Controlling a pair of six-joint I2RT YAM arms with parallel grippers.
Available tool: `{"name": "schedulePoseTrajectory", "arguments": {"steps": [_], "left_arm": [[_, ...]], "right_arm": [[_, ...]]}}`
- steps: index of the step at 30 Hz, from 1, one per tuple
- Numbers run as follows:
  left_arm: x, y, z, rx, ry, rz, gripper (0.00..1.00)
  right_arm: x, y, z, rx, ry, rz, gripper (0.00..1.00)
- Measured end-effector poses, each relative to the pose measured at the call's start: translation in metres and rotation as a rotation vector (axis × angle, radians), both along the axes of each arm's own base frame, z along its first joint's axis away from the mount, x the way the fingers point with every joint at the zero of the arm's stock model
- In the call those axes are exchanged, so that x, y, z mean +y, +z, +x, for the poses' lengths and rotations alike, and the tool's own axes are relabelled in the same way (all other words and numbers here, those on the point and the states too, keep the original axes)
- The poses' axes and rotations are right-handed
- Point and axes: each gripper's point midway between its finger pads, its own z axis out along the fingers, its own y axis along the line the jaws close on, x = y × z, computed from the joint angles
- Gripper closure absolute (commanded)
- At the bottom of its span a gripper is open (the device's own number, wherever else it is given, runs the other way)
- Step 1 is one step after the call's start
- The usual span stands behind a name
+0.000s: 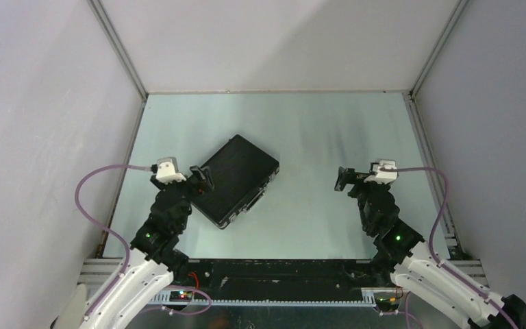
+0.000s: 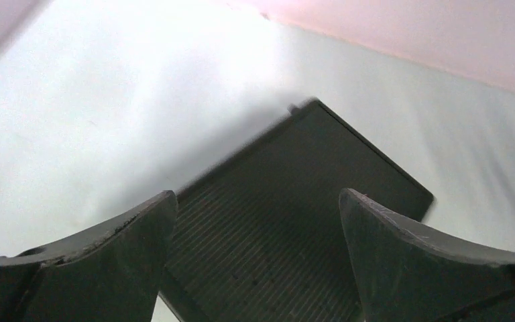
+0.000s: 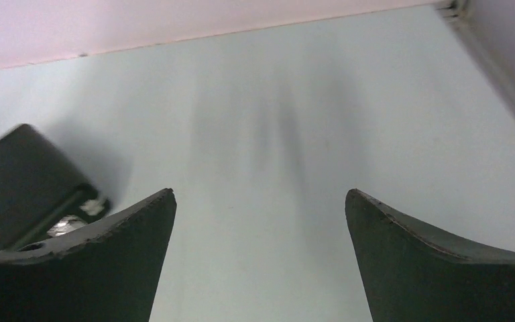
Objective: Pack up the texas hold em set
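The black briefcase [image 1: 240, 178] lies closed and flat on the table, turned at an angle, with its handle and metal latches on the near right side. My left gripper [image 1: 201, 179] is open and hovers over the case's left corner; its ribbed lid [image 2: 288, 201] fills the space between the fingers in the left wrist view. My right gripper [image 1: 346, 179] is open and empty, well to the right of the case. A corner of the case [image 3: 20, 181] with a metal latch [image 3: 67, 225] shows at the left of the right wrist view. Chips, card decks, dice and triangle are out of view.
The pale green table [image 1: 315, 130] is walled by grey panels on the left, right and back, with metal rails along the edges. Cables loop from both arms near the front edge.
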Motion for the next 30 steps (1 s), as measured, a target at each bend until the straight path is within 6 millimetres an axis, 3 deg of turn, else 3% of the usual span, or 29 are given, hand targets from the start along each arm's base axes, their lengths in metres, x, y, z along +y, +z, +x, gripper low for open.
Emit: {"name": "schedulePoseTrajectory", "arguments": {"steps": [6,11,15,20,22,26,30], "left_arm": [[0.041,0.008,0.009,-0.121,0.212,0.108,0.02],[0.062,-0.014,0.016,-0.106,0.318,0.263,0.02],[0.087,-0.035,0.019,-0.078,0.387,0.323,0.02],[0.112,-0.046,0.028,-0.083,0.441,0.312,0.02],[0.116,-0.054,0.033,-0.078,0.442,0.317,0.02],[0.115,-0.073,0.039,-0.05,0.394,0.335,0.02],[0.11,-0.067,0.048,-0.08,0.348,0.328,0.03]], "right_arm": [[-0.047,-0.023,0.006,-0.022,-0.128,-0.098,0.06],[-0.084,-0.036,0.018,0.006,-0.244,-0.146,0.04],[-0.086,-0.047,0.029,0.004,-0.213,-0.192,0.05],[-0.091,-0.089,0.038,0.068,-0.176,-0.269,0.05],[-0.097,-0.105,0.042,0.104,-0.182,-0.286,0.06],[-0.101,-0.114,0.052,0.107,-0.179,-0.291,0.07],[-0.106,-0.119,0.066,0.079,-0.182,-0.27,0.08]]}}
